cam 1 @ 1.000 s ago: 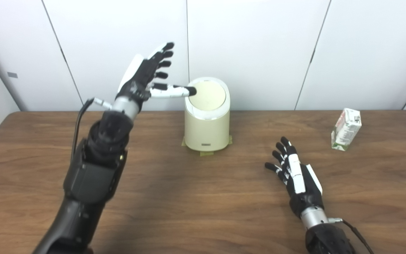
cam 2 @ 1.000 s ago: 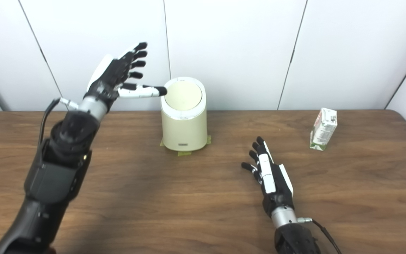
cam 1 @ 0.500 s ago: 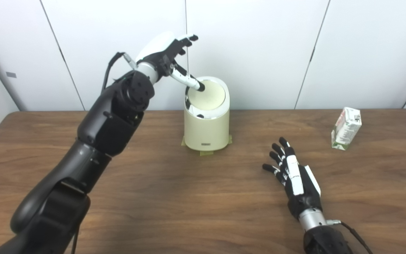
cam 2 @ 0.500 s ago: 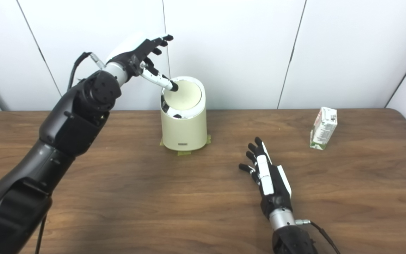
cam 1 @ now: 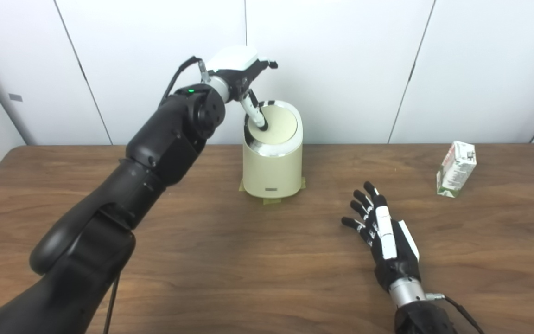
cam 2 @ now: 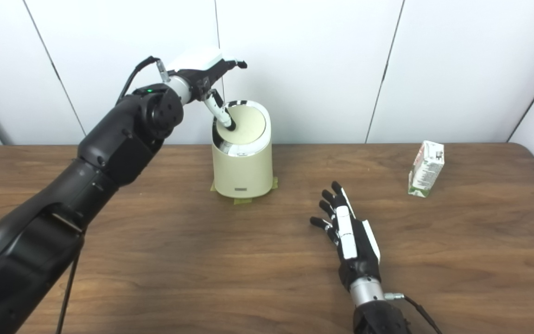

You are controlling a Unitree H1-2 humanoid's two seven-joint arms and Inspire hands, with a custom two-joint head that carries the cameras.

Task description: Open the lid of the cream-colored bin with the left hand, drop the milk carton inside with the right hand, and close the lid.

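Observation:
The cream-colored bin [cam 1: 272, 167] stands at the back middle of the wooden table, its round lid [cam 1: 278, 126] tilted toward me. My left hand [cam 1: 241, 69] hovers over the bin's left rim, palm down, thumb pointing down with its tip pressing on the lid's left edge. It holds nothing. The milk carton [cam 1: 456, 169] stands upright at the far right of the table. My right hand [cam 1: 385, 234] hovers open above the table, fingers spread, well to the left of the carton and in front of the bin.
Green tape [cam 1: 271, 201] marks the bin's base. White wall panels stand right behind the table [cam 1: 230, 260]. The table's right edge lies just beyond the carton.
My left arm swung in over the bin and rolled palm down; the thumb went from level at the rim to pressing down on the lid. The right hand drifted slightly left.

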